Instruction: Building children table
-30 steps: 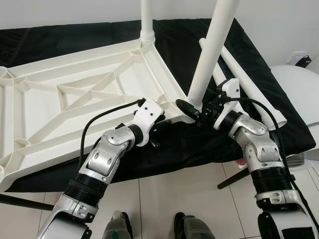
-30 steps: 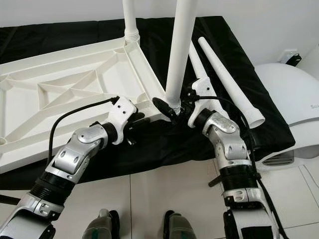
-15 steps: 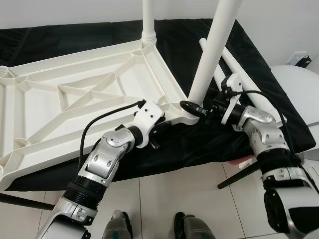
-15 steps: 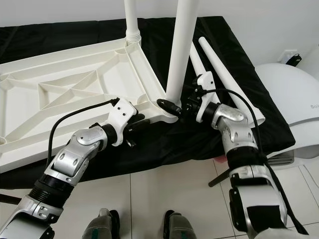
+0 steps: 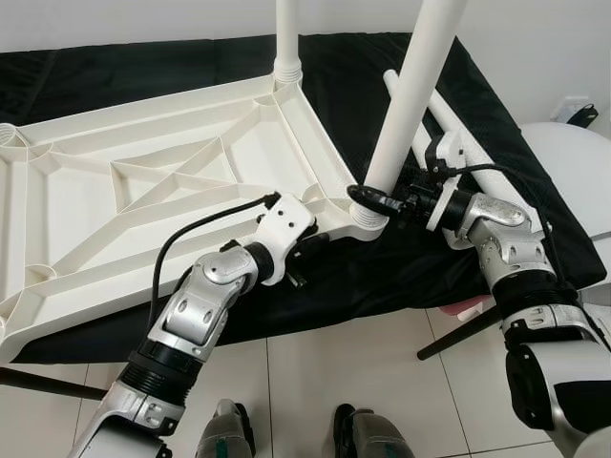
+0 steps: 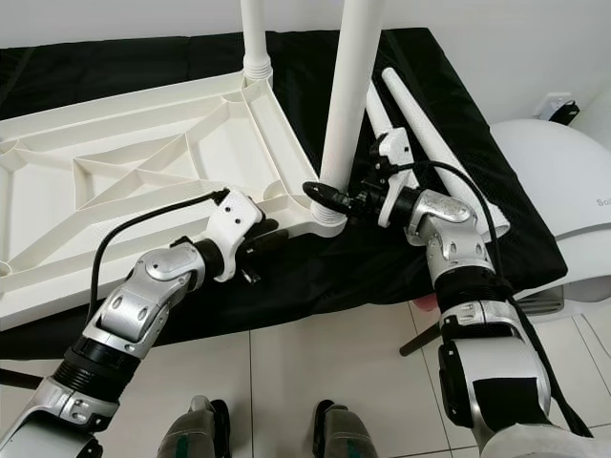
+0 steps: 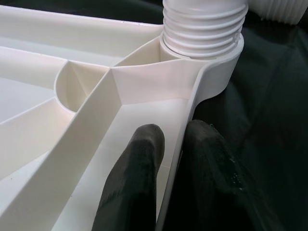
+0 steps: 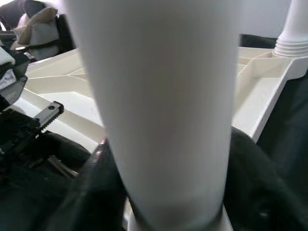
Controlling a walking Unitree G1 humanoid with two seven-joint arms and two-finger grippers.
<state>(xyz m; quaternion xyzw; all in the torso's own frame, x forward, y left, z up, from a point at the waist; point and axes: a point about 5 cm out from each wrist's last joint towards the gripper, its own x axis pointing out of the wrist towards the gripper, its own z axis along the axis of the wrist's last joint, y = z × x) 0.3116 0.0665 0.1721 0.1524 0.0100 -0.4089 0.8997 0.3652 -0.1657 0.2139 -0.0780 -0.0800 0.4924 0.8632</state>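
While a black cloth (image 5: pixel 382 277) covers the work surface above pale floor tiles (image 5: pixel 315 372), our upturned white tabletop (image 5: pixel 143 191) lies on it. Our left pincer (image 7: pixel 168 159) is clamped on its near rim; our right pincer (image 5: pixel 368 198) grips one leg (image 5: pixel 410 95) at its corner socket. Two legs stand, tops cut off; two lie loose (image 6: pixel 430 124).

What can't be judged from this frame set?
- Top of the leg held by the right gripper: cut off by the frame edge in both eye views.
- Thread engagement at the corner socket: hidden inside the tabletop.
- Left gripper grip force on the rim: not visible.
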